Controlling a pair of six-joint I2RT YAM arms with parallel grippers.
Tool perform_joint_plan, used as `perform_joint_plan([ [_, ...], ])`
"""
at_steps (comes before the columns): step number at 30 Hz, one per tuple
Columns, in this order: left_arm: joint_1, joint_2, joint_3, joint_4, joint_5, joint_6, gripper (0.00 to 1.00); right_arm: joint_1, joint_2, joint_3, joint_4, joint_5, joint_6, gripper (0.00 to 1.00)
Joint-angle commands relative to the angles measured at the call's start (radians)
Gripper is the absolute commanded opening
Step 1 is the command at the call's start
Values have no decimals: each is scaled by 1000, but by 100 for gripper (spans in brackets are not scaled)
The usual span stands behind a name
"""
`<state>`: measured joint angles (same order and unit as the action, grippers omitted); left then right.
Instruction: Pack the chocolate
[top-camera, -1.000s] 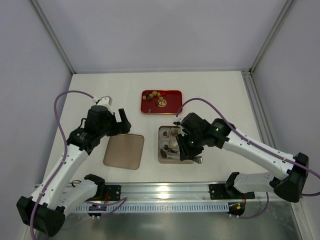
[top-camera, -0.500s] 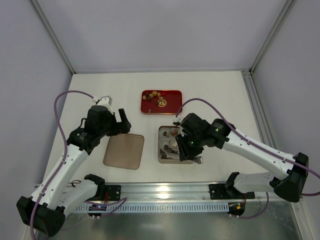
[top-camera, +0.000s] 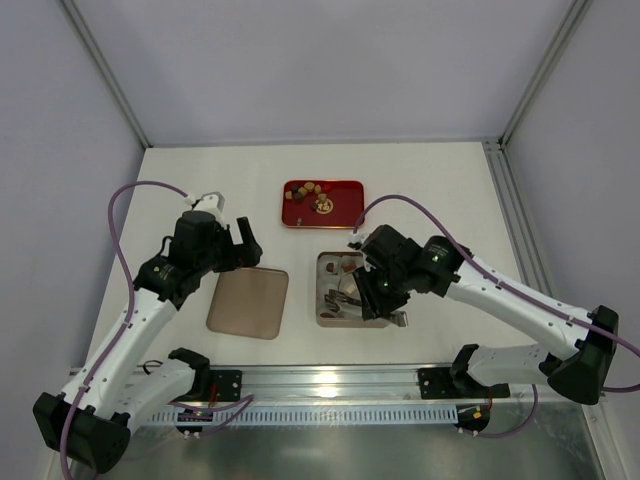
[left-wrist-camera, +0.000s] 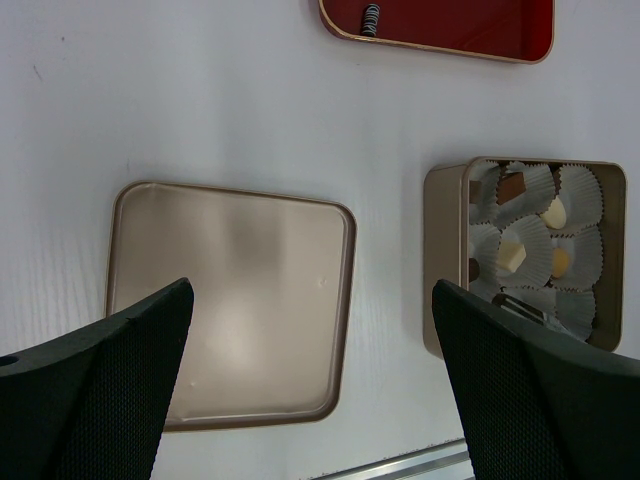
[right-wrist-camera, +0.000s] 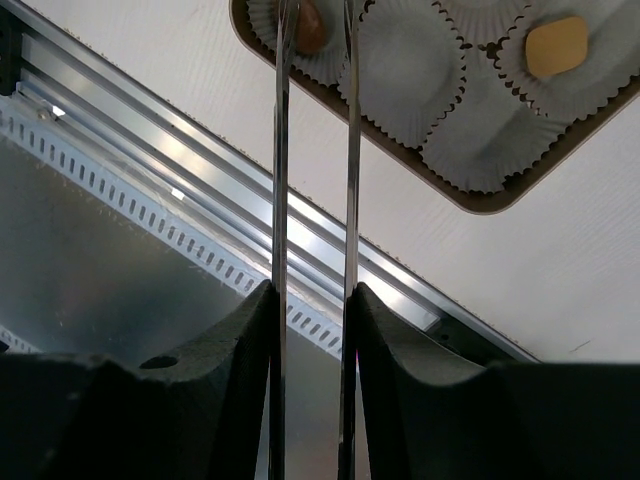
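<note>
Right gripper (right-wrist-camera: 312, 295): fingers pinched onto a pair of thin metal tweezers (right-wrist-camera: 280, 150), one finger on the outside of each blade. The blades run parallel with a narrow gap between them. Tips are cut off at the top of the wrist view, so I can't tell whether they grip anything. A brown chocolate (right-wrist-camera: 310, 25) shows between the blades up there, sitting in a white paper cup (right-wrist-camera: 405, 70). A tan piece (right-wrist-camera: 555, 45) sits in another cup further along. Several cups nearby have nothing in them.

The cups fill a tan tin box (left-wrist-camera: 445, 260), which lies close to the counter's near edge, a bit right of mid-width. The perforated metal rail (right-wrist-camera: 200, 150) runs just past it. The left wrist view shows more pieces in the box: a brown square (left-wrist-camera: 511, 187), two cream pieces (left-wrist-camera: 511, 255) and a gold one (left-wrist-camera: 562, 262).

Left gripper (left-wrist-camera: 312, 290): jaws spread wide, nothing between them, hanging above the box lid (left-wrist-camera: 230, 260). The lid lies flat by the near edge, left of the box and apart from it.

Remaining chocolate (top-camera: 310, 190) is clustered in the left part of the red tray (top-camera: 348, 205). The tray is at mid-width, beyond the box toward the far edge.
</note>
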<state>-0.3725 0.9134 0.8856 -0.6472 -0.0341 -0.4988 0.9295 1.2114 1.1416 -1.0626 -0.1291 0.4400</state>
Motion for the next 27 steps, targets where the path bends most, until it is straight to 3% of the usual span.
perform_joint_plan([
  [1,3,-15,1,20,-18,-11,100,-6,-19,72,-26,49,-15,39],
  [7,3,-15,4,20,-15,-9,100,-89,-21,122,-31,39,-43,39],
  [10,3,-21,3,20,-15,-11,100,-210,-13,150,-17,28,-93,39],
  [11,3,-19,4,21,-15,-9,100,-300,-9,162,-7,13,-107,39],
  [18,3,-11,3,27,16,-11,100,-619,123,218,231,40,-139,39],
  [21,3,-5,3,30,28,-11,100,-690,209,198,377,117,-123,44],
  [27,3,-8,0,37,31,-12,100,-808,419,217,587,103,-98,44],
])
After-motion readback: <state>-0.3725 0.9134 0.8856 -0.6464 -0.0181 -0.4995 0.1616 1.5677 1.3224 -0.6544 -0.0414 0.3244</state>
